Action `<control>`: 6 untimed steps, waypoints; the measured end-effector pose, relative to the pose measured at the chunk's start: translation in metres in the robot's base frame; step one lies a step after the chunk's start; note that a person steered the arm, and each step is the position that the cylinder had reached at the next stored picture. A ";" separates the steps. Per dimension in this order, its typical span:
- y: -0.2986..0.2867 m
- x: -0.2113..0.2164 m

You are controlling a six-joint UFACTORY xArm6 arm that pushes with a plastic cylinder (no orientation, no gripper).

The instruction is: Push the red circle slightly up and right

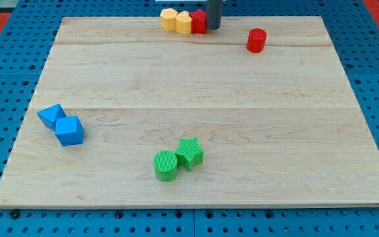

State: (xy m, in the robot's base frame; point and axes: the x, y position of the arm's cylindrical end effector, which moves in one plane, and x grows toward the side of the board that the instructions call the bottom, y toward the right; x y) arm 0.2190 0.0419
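The red circle (256,40) is a short red cylinder near the view's top, right of centre, standing alone on the wooden board (196,85). My tip (213,27) is at the view's top centre, well to the left of the red circle and apart from it. The tip touches or nearly touches another red block (198,21), a star.
Two yellow blocks (176,21) sit left of that red block at the top edge. A blue triangle (50,115) and a blue cube (69,130) lie at the left. A green circle (166,164) and a green star (190,152) lie at bottom centre.
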 end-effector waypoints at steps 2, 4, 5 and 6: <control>0.052 0.089; 0.128 0.043; 0.156 0.043; 0.158 0.067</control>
